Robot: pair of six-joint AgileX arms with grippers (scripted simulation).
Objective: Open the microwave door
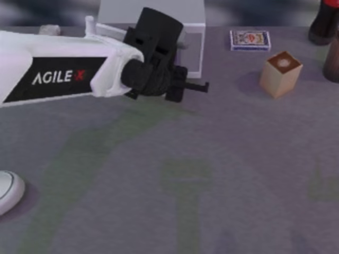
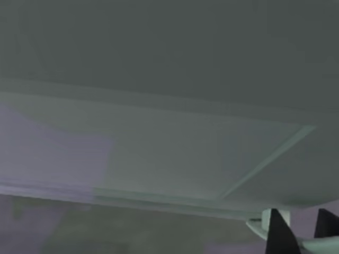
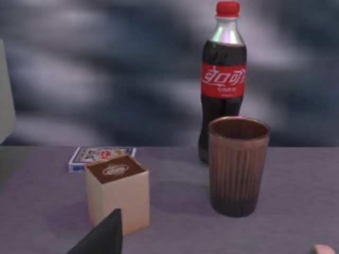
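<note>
The microwave (image 1: pixel 153 13) stands at the back of the table, a little left of centre. My left arm reaches in from the left, and its gripper (image 1: pixel 161 47) is at the oven's front, over the door. The microwave door (image 1: pixel 106 29) shows as a white edge running aslant from the oven's left corner, so it stands slightly ajar. In the left wrist view the door (image 2: pixel 175 153) fills the picture, and the left gripper (image 2: pixel 300 233) is shut on the white handle (image 2: pixel 263 218). My right gripper is outside the top view.
To the right of the microwave are a card deck (image 1: pixel 250 40), a tan box (image 1: pixel 280 73), a cola bottle (image 3: pixel 223 79) and a brown cup (image 3: pixel 237 166). A white round object (image 1: pixel 8 190) lies at the left edge.
</note>
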